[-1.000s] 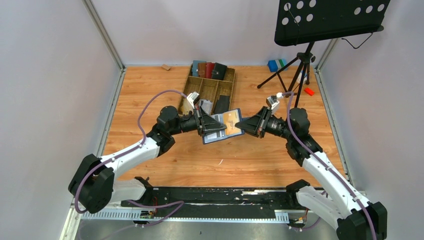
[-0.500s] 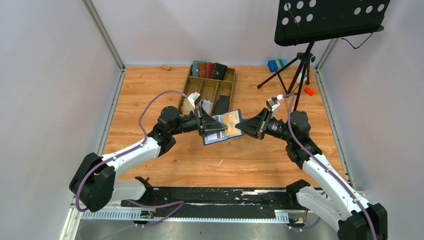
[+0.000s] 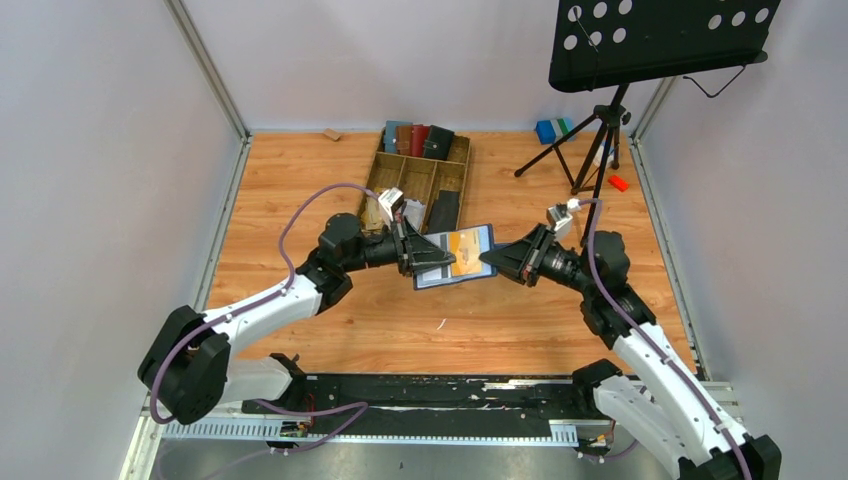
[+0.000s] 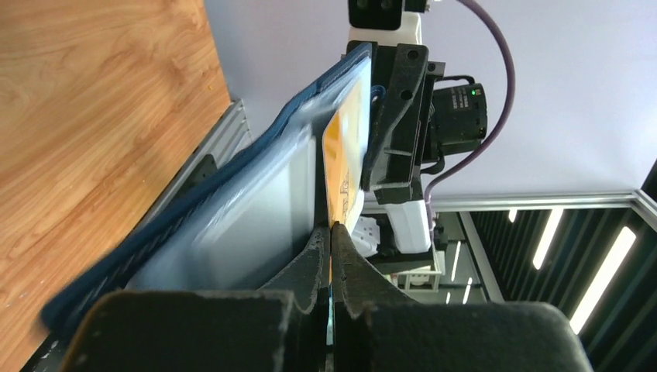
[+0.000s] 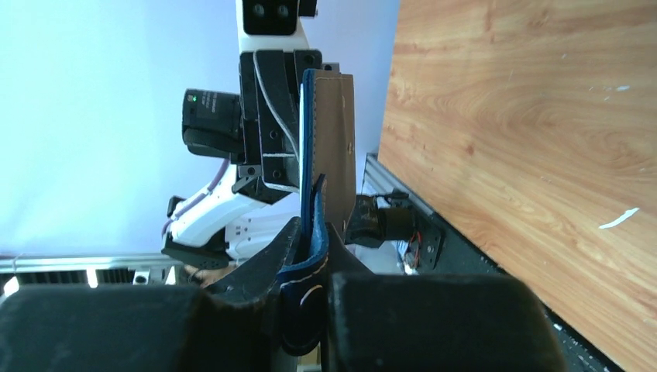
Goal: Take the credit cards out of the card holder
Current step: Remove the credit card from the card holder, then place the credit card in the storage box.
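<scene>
Open holder above counter centre, left gripper at 9 o'clock pinching a gold card, right gripper at 3 o'clock clamping holder's edge.

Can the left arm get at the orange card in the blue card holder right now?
Likely yes: the left gripper is shut on the edge of the orange card, while the right gripper holds the card holder steady in midair.

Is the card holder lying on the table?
No, the right pincer holds the card holder in the air while the left pincer pinches a card.
</scene>
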Robot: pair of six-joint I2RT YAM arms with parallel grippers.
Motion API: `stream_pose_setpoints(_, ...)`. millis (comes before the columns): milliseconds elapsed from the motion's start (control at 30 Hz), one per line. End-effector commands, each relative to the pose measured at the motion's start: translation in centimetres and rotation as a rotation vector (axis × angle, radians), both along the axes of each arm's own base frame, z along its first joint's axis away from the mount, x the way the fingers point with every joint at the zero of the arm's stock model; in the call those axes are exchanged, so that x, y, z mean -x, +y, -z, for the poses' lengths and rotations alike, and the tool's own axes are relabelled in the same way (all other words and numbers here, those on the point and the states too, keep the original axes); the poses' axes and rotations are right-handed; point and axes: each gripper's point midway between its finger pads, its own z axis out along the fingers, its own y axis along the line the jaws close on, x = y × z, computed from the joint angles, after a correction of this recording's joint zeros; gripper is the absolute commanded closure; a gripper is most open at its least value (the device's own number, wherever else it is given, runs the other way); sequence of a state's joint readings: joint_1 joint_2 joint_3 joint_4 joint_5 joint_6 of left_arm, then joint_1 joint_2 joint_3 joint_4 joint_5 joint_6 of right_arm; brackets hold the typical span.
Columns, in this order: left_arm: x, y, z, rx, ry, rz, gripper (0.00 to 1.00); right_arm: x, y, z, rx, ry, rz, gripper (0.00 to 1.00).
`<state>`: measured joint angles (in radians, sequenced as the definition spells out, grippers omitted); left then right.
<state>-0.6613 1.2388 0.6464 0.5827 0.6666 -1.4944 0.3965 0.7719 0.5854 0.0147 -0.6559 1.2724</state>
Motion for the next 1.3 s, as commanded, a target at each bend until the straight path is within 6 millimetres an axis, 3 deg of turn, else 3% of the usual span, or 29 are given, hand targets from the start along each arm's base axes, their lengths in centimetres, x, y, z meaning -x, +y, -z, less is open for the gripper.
stream_pose_setpoints(0, -0.5, 1.1, -0.8, 0.003, -0.052, -0.027, 1.00, -1.0, -2.2, -0.7, -0.016, -0.043, 0.122, 1.00)
stream_pose_setpoints(233, -0.5, 1.9, 0.2, -0.041, -0.056, -0.027, 1.00, -1.3, -2.4, 0.4, 0.037, -0.019, 0.121, 1.00)
stream_pose_setpoints(367, -1.9, 4.3, 0.7, -0.103, -0.064, -0.075, 1.00, -2.0, -3.6, 1.6, 0.168, -0.001, 0.185, 1.00)
stream_pose_setpoints(467, -3.2, 6.6, 2.5, -0.258, -0.076, -0.110, 1.00, -2.3, -4.0, 1.9, 0.229, -0.010, 0.199, 1.00)
stream_pose_setpoints(633, -4.6, 9.9, 6.0, -0.656, -0.089, -0.077, 1.00, -2.5, -4.1, 2.4, 0.295, -0.018, 0.176, 1.00)
stream_pose_setpoints(900, -10.3, 13.6, 6.8, -1.055, -0.217, -0.082, 1.00, -2.6, -5.2, 1.8, 0.432, -0.071, 0.158, 1.00)
stream_pose_setpoints(1267, -17.6, 15.5, 6.3, -1.320, -0.324, -0.088, 1.00, -1.6, -6.2, 1.5, 0.547, -0.113, 0.113, 1.00)
